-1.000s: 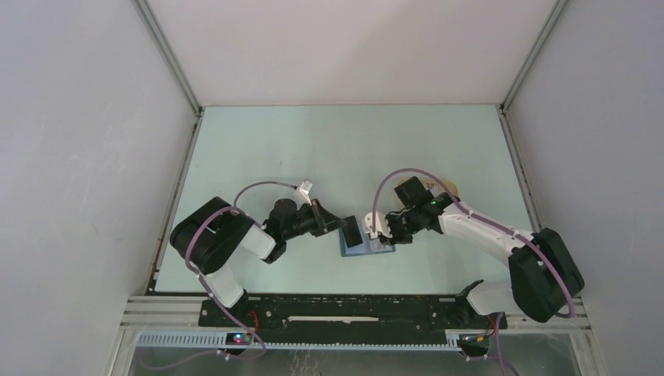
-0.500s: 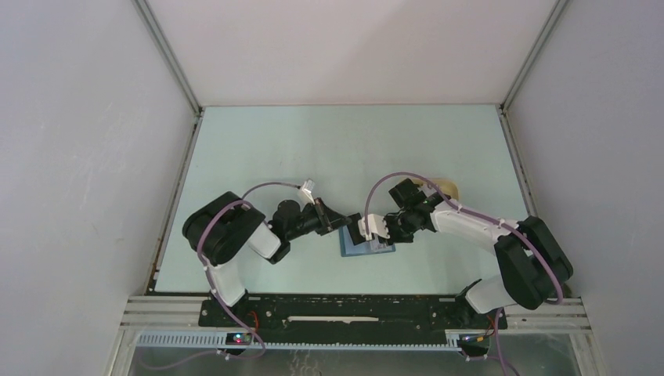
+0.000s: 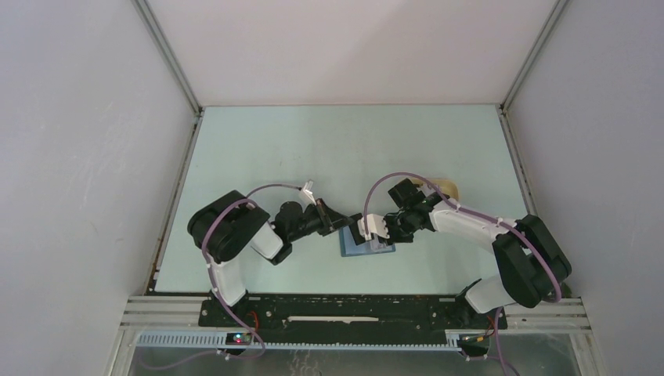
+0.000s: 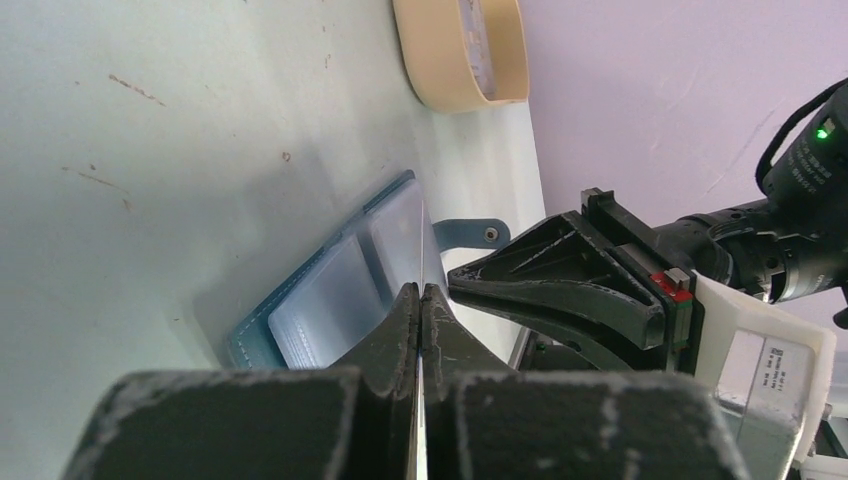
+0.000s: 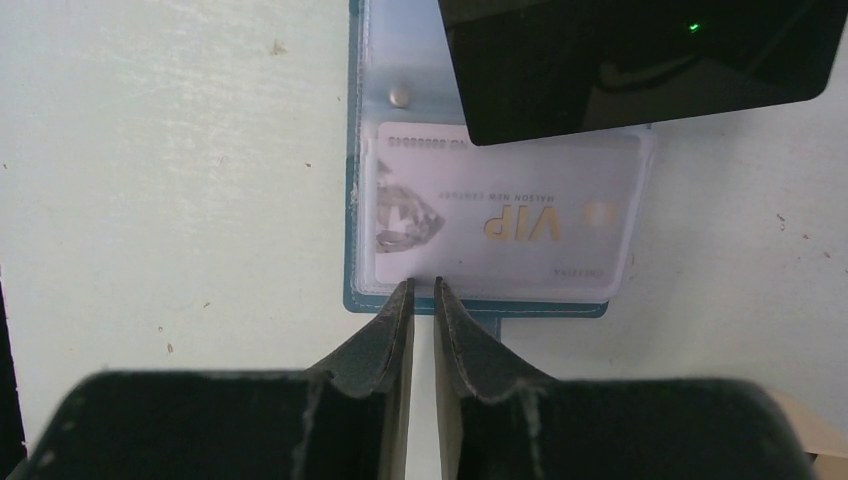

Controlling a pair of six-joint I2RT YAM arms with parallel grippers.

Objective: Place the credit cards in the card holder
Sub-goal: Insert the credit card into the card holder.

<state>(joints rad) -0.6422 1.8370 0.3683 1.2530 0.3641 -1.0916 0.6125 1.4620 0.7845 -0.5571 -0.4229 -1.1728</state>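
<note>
Near the middle of the table (image 3: 313, 149), between the two arms, the teal card holder (image 4: 330, 290) lies open and flat, its clear pockets facing up. One whitish credit card printed VIP (image 5: 505, 215) already sits inside a pocket, just beside the small snap button (image 5: 400, 95). The left gripper (image 4: 421, 290) is clamped tight on a second, dark credit card (image 5: 640, 60). It pinches the card by one end, so the card stands out ahead of the fingers, edge-on in the left wrist view, and reaches over the holder's left part. The right gripper (image 5: 421, 285) has its jaws drawn to a narrow slit, with the tips at the holder edge nearest to it. Whether they pinch that edge or only press on it cannot be told. A beige oval tray (image 4: 440, 60) stands well apart, far and to the right.

The dark card looks light, stiff and glossy, so it is likely slippery. A hold on one end, as now, leaves the leading end free to enter a pocket. It should go in nearly flat; held steep, it would probably jam against the pocket's lip. The holder looks soft and light and would likely skid or fold under a push, so steadying it at the border seems wise. The thin clear pocket film looks floppy, and its mouth may need lifting.
</note>
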